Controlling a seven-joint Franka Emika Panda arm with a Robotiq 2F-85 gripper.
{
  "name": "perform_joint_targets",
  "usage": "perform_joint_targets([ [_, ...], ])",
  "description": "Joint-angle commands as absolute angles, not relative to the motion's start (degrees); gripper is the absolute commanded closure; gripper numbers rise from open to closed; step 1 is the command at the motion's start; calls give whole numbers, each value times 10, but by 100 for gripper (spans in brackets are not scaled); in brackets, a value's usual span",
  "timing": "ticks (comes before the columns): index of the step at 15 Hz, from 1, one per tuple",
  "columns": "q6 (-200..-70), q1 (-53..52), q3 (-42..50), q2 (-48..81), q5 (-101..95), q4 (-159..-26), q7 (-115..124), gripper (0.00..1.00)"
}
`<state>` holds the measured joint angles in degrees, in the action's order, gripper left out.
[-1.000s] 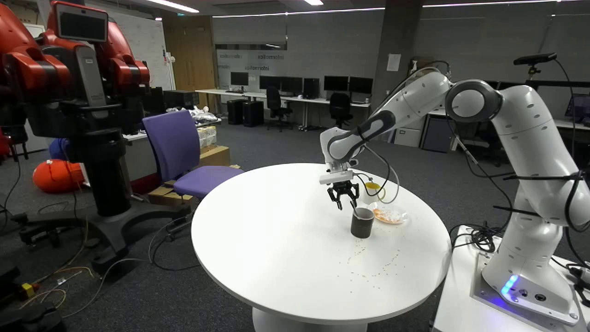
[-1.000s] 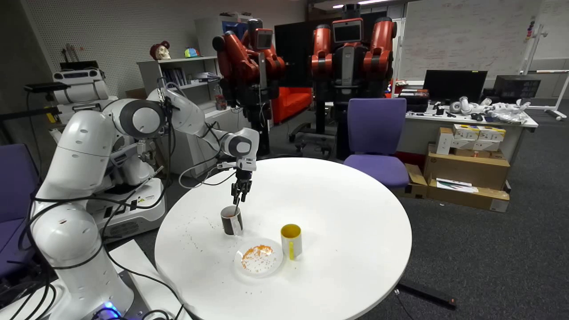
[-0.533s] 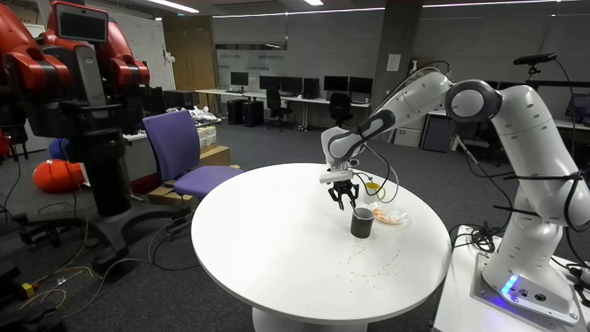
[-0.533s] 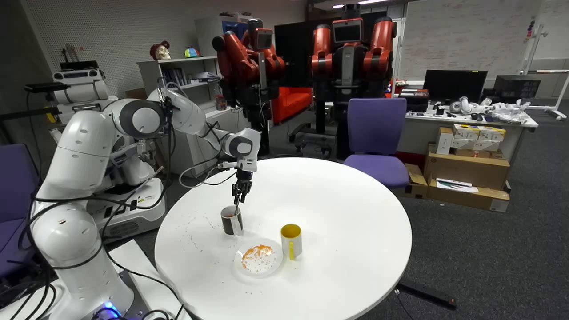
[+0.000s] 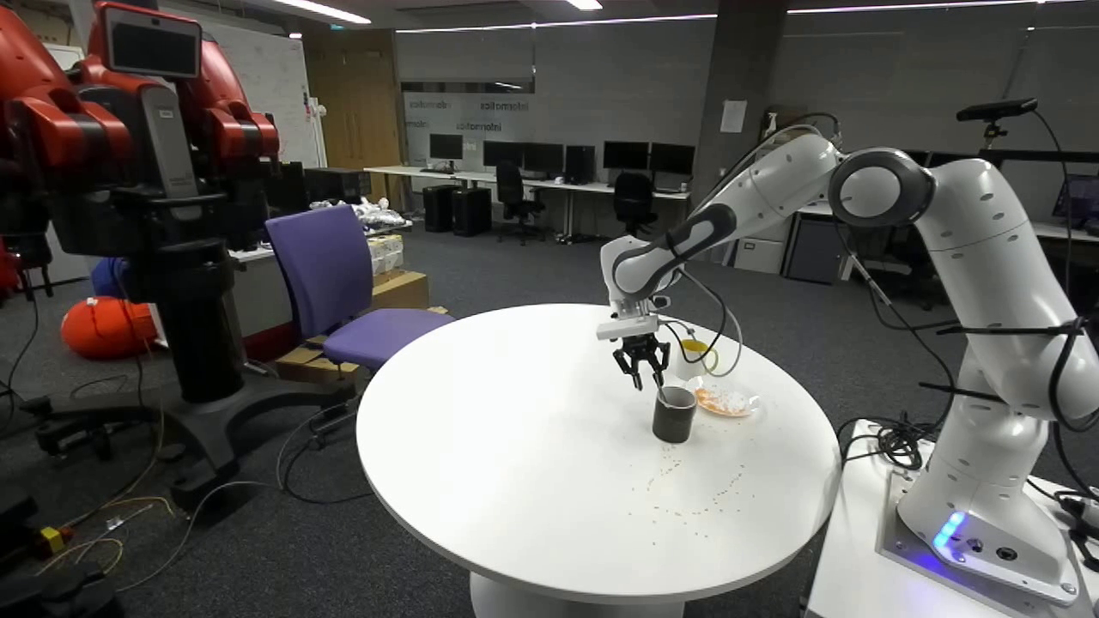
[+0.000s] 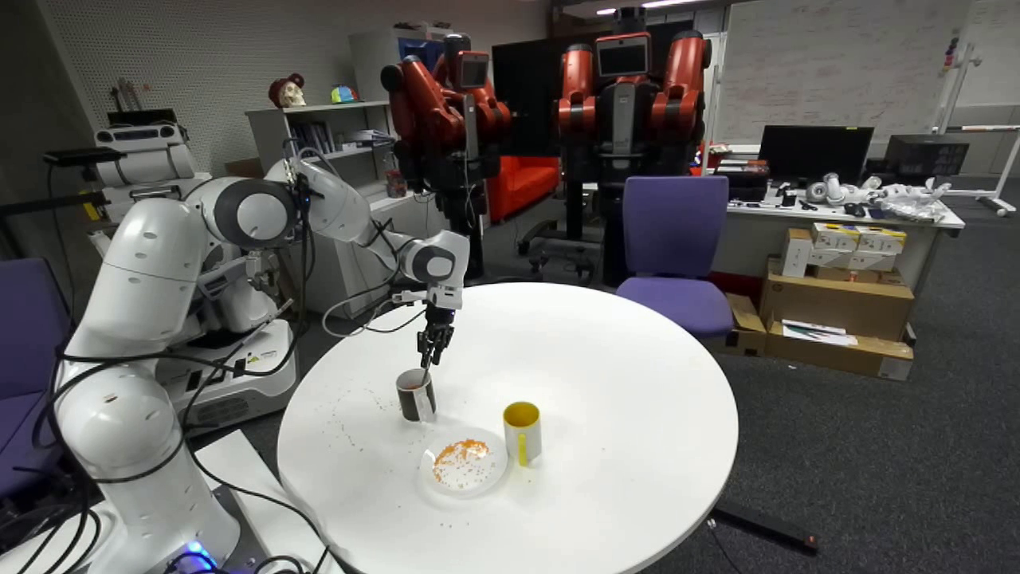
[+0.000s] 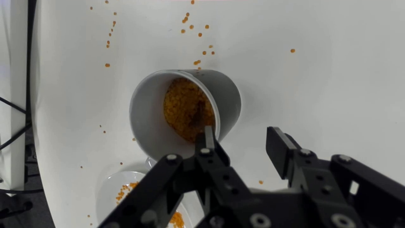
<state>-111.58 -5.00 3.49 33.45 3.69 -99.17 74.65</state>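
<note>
My gripper (image 5: 649, 383) is open, with nothing between its fingers in the wrist view (image 7: 240, 136). It is just above a dark mug with a light grey inside (image 5: 674, 421). The mug stands upright near the gripper in both exterior views (image 6: 409, 405). In the wrist view one finger overlaps the mug's rim, and the other is outside over the table; contact cannot be told. Orange grains (image 7: 182, 104) cover the mug's bottom. A thin grey stick, perhaps a spoon handle (image 6: 424, 377), leans from the mug toward the near finger; its lower end is hidden.
A clear plate (image 6: 499, 472) with orange grains stands beside the mug. A white mug with a yellow inside and handle (image 6: 523, 434) stands next to the plate. Loose grains (image 5: 687, 513) lie scattered on the round white table (image 5: 481, 446). A purple chair (image 6: 676, 239) stands behind it.
The gripper has shifted very slightly to the right in both exterior views and stays open. The mugs and the plate show no clear movement.
</note>
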Motion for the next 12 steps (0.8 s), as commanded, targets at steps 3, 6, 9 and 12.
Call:
perform_joint_targets([
  [3,-1131,-43,35,299,54,-1028,738,50],
  [6,-1134,-42,34,290,60,-1037,738,53],
  [9,-1139,-42,32,272,70,-1054,737,58],
  [12,-1143,-42,32,248,78,-1081,737,59],
])
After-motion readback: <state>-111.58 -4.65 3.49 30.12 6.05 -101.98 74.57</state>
